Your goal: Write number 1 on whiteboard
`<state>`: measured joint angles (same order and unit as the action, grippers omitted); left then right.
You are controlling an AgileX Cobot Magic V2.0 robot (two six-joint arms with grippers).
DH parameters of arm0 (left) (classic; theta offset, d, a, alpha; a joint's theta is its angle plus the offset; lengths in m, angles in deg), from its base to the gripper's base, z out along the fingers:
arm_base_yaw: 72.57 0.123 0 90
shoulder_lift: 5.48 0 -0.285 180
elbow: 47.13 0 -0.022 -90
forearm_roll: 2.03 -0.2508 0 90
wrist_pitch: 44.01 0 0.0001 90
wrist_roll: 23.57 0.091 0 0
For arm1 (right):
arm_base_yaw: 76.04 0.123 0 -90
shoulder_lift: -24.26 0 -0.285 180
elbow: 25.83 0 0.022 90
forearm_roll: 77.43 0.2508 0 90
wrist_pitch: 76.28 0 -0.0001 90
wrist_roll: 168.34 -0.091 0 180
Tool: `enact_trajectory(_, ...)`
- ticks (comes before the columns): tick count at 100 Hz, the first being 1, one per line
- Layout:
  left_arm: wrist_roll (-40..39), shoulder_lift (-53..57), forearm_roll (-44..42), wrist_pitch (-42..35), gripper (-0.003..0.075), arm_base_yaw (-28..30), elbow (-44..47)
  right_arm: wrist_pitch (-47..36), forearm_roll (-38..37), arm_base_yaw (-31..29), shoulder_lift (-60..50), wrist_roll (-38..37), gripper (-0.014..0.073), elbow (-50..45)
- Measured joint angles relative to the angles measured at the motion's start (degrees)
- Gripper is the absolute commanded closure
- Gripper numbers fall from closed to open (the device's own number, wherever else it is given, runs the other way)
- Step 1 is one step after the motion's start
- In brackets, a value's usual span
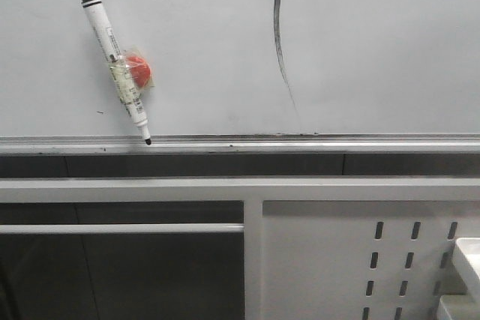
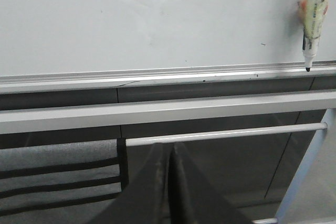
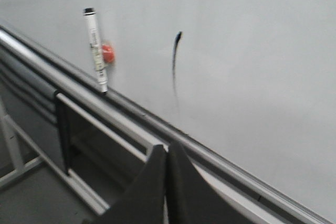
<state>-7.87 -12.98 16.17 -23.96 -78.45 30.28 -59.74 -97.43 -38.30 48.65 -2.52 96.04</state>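
front view shows the whiteboard (image 1: 375, 50) filling the top of the picture, with a silver ledge (image 1: 315, 142) running along its bottom edge. on the board there is a long thin black line, the number 1 (image 1: 280, 35). it is thick and dark at the top, bends a little, and fades to a faint thread just above the ledge. so i think the writing part is done, though the line is pale low down.

a white marker (image 1: 116, 65) leans on the board, well apart from the number 1 and off to its left. its black tip sits on the ledge. the cap looks off, since the dark tip shows. something red (image 1: 138, 70) is taped to its side and touches the board. nothing is holding the marker.

no arm shows in the front view. in the left wrist view, the left gripper (image 2: 171, 182) has its two dark fingers pressed together with nothing between them. it sits low, away from the board and well apart from the marker. in the right wrist view, the right gripper (image 3: 167, 187) is also pressed together and holds nothing. it is pulled back from the board too.

my guess is the job is nearly over. the number is there and the marker is put down. what may be left is only for the arms to rest.
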Motion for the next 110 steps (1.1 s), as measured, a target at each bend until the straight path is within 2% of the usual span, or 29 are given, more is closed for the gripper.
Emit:
enact_trajectory(16, 0.0, 0.0, 0.0, 0.0, 0.074, 0.0, 0.0, -15.6, 2.7, -14.1, -0.4, -0.1, 0.0643, -11.8)
enact_trajectory(27, 0.0, 0.0, 0.0, 0.0, 0.074, 0.0, 0.0, -18.0, 4.2, -20.2, -3.4, -0.1, 0.0643, -18.9)
enact_trajectory(32, 0.0, 0.0, 0.0, 0.0, 0.074, 0.0, 0.0, -15.3, 4.6, -21.6, -6.0, -0.1, 0.0643, -19.6)
enact_trajectory(44, 0.0, 0.0, 0.0, 0.0, 0.074, 0.0, 0.0, -6.9, 7.8, -23.3, -14.2, -0.1, 0.0643, -19.6)
enact_trajectory(56, 0.0, 0.0, 0.2, 0.0, 0.074, 0.0, 0.0, 1.9, 12.6, -24.6, -16.8, 2.2, 0.0643, -19.6)
enact_trajectory(77, 0.0, 0.0, 0.3, 0.0, 0.074, 0.0, 0.0, 2.3, 13.7, -25.5, -16.9, 13.2, 0.0643, -19.5)
enact_trajectory(110, 0.0, 0.0, 0.4, 0.0, 0.074, 0.0, 0.0, 2.3, 13.8, -25.5, -16.9, 15.2, 0.0643, -19.5)
